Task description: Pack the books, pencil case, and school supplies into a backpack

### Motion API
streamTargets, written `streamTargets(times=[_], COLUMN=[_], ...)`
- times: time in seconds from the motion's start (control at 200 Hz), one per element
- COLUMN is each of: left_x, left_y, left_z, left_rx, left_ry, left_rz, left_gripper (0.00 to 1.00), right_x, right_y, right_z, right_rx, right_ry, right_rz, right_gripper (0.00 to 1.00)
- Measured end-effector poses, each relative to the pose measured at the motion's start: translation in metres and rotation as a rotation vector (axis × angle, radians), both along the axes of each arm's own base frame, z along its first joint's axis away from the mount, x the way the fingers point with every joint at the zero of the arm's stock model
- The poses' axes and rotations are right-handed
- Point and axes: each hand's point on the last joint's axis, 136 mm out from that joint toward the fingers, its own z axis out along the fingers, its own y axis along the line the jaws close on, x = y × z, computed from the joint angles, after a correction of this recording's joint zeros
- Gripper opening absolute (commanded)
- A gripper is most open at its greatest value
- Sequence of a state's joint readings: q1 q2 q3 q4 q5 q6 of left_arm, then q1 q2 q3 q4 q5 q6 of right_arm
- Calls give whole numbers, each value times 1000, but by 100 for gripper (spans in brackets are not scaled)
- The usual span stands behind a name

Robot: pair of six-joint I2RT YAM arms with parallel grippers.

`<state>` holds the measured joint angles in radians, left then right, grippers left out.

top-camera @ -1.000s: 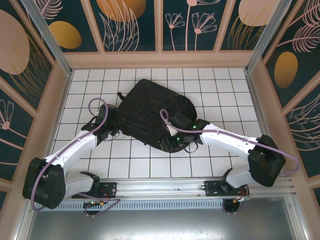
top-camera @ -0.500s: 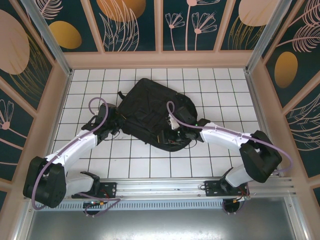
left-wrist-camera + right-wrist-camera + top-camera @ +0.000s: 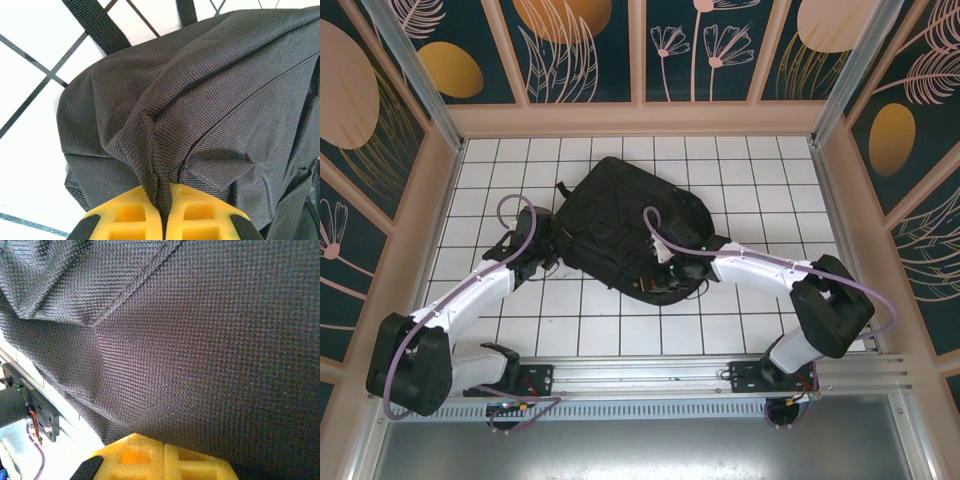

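Observation:
The black backpack point(image 3: 620, 220) lies flat in the middle of the white gridded table. My left gripper point(image 3: 552, 258) is at its left edge. In the left wrist view its yellow fingers point(image 3: 130, 215) are shut on a raised fold of the backpack point(image 3: 215, 95) fabric. My right gripper point(image 3: 667, 272) is at the backpack's near right edge. In the right wrist view its jaws point(image 3: 164, 444) are shut, tips pressed against the backpack point(image 3: 190, 330) cloth, with no fabric visible between them. The books, pencil case and school supplies are out of view.
Two black straps point(image 3: 97, 22) trail onto the white tiles beyond the backpack's corner. Patterned walls point(image 3: 420, 200) enclose the table on three sides. The metal base rail point(image 3: 650, 375) runs along the near edge.
The right gripper has gone from partly open to shut and shifted a little left along the backpack's near edge. The left gripper keeps its hold in the same place.

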<state>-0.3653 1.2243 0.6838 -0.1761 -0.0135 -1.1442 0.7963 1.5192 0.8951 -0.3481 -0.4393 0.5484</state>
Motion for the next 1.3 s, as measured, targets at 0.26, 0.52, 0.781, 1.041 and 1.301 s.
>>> streamTargets(times=[0.26, 0.52, 0.781, 1.041, 1.301], left_x=[1, 2, 2, 2, 1], left_y=[1, 6, 6, 6, 5], left_z=[0, 0, 0, -1, -3], left_rx=[19, 49, 55, 54, 48], left_ry=[-8, -17, -19, -18, -15], left_rz=[-7, -1, -3, -4, -10], left_gripper=[0, 0, 0, 0, 0], right_x=[19, 22, 18, -15, -42], right_y=[-15, -27, -29, -7, -11], right_z=[29, 44, 49, 26, -10], right_rx=[15, 31, 45, -42, -188], right_ry=[-37, -55, -42, -52, -145], right_rz=[-48, -64, -42, 114, 183], right_gripper=[0, 0, 17, 21, 21])
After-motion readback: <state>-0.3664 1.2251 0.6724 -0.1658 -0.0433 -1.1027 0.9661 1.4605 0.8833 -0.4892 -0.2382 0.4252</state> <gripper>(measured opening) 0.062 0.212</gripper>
